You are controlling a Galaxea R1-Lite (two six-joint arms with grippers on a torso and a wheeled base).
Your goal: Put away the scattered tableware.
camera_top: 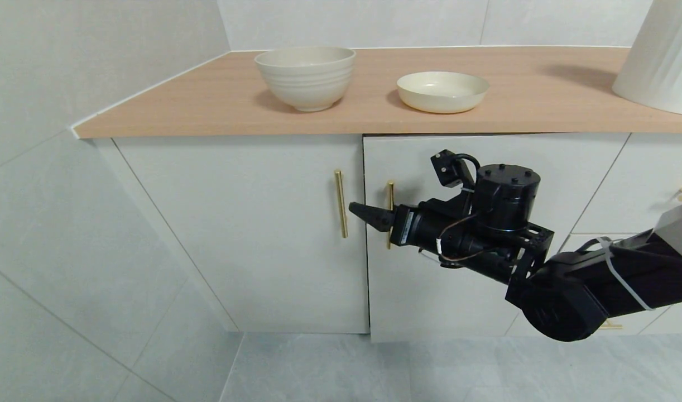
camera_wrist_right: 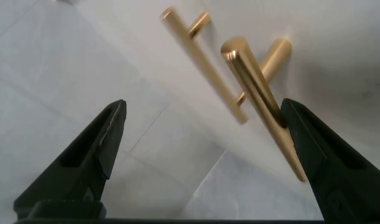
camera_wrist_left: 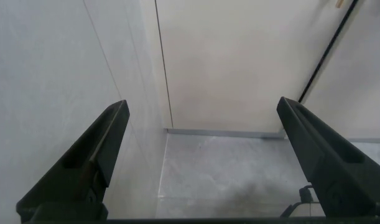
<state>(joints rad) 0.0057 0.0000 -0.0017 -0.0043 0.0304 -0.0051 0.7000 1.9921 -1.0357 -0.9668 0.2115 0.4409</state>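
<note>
Cream-coloured, a deep ribbed bowl and a shallow dish sit apart on the wooden bench, the bowl to the left. A white ribbed cylinder stands at the bench's right end. Below, 2 cabinet doors carry upright brass handles. The right tool, fingers spread, has the right-hand handle between them, close to 1 finger. The left tool is spread too, above grey floor
</note>
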